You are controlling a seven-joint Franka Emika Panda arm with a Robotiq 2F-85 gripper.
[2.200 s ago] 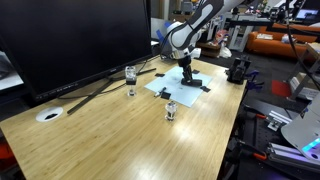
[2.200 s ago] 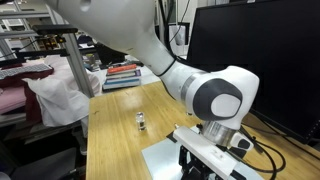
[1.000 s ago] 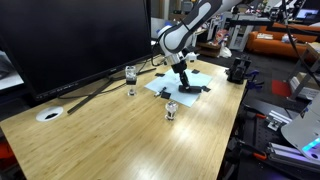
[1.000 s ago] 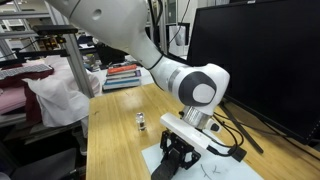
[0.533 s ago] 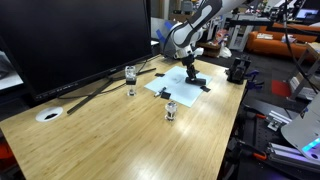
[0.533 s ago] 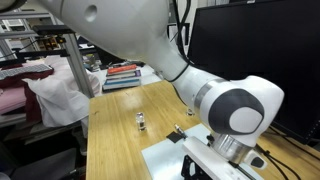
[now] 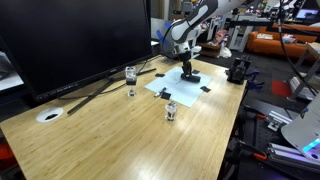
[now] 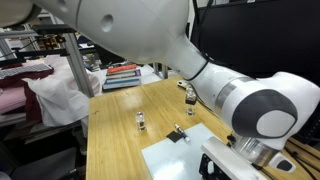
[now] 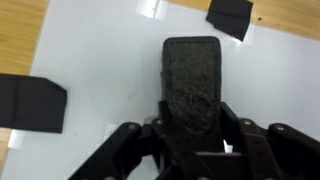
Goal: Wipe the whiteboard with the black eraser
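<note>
The whiteboard (image 7: 182,84) is a thin pale sheet lying flat on the wooden table, held by small black tabs at its sides; it also shows in an exterior view (image 8: 180,160) and fills the wrist view (image 9: 110,70). My gripper (image 7: 187,71) stands over the far part of the sheet, shut on the black eraser (image 9: 192,85), a matte black oblong block pressed against the sheet between the fingers (image 9: 190,125). In an exterior view the eraser shows under my gripper.
A large dark monitor (image 7: 70,40) stands on the table. Two small glass jars (image 7: 130,76) (image 7: 171,110), a white disc (image 7: 48,115) and cables lie on the wood. A black device (image 7: 237,70) stands at the table's edge. Black tabs (image 9: 35,100) (image 9: 232,15) hold the sheet's sides.
My gripper with the eraser has moved a short way across the sheet in the last second.
</note>
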